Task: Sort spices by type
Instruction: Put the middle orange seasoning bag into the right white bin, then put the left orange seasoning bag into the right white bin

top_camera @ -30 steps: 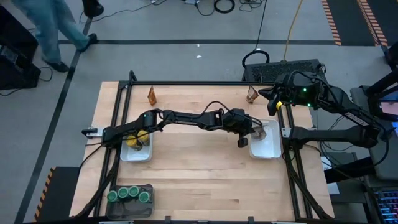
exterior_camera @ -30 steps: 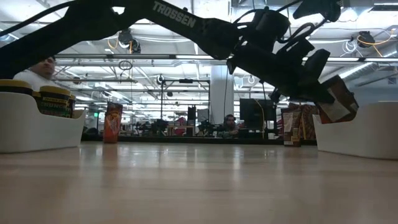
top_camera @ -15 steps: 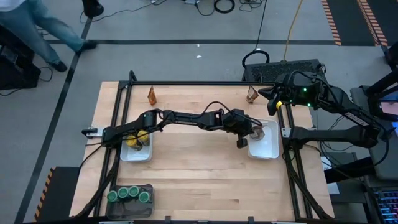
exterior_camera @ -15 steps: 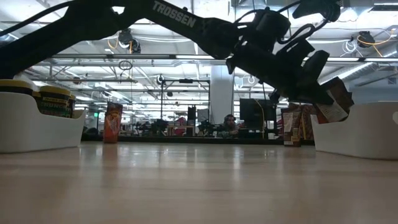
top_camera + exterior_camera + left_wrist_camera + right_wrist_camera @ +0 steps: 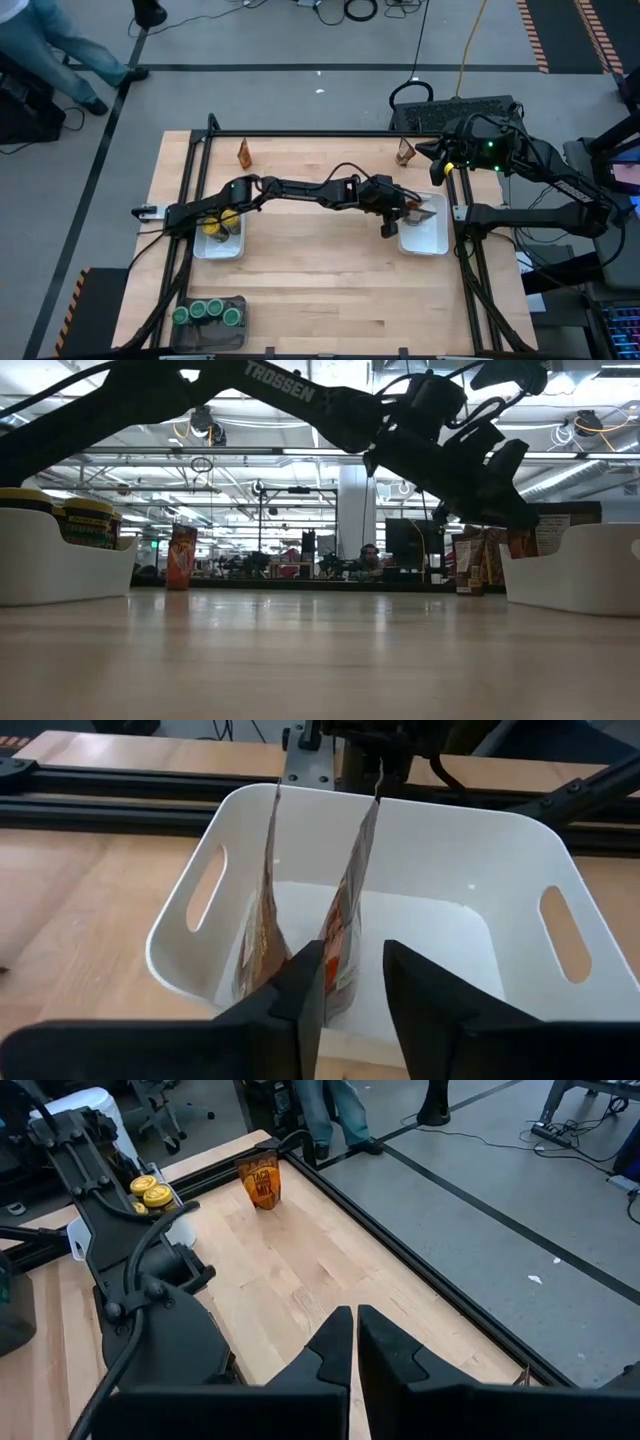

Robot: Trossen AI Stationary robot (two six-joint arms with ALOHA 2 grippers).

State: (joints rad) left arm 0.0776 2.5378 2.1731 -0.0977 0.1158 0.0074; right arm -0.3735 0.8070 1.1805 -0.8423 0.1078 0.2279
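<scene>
Two packets stand in the right tray as the left gripper parts its fingers over them.

Left gripper (image 5: 345,995) reaches right across the table, poised at the near wall of the white tray (image 5: 190,935), fingers spread with a gap and gripping nothing. The packets (image 5: 305,910) stand upright side by side inside, thin, flat, crinkly foil pouches, brown-orange print, propped in smooth moulded plastic with slot handles. Looks like a drop-off by type. Yellow-lidded jars (image 5: 218,224) sit in the left tray (image 5: 218,250), round and squat; green-lidded jars (image 5: 208,313) fill the dark tray (image 5: 240,302) at the front corner. One packet (image 5: 244,154) waits loose at the back edge, another (image 5: 404,151) by the right gripper (image 5: 355,1342), parked there, fingers nearly touching.
</scene>
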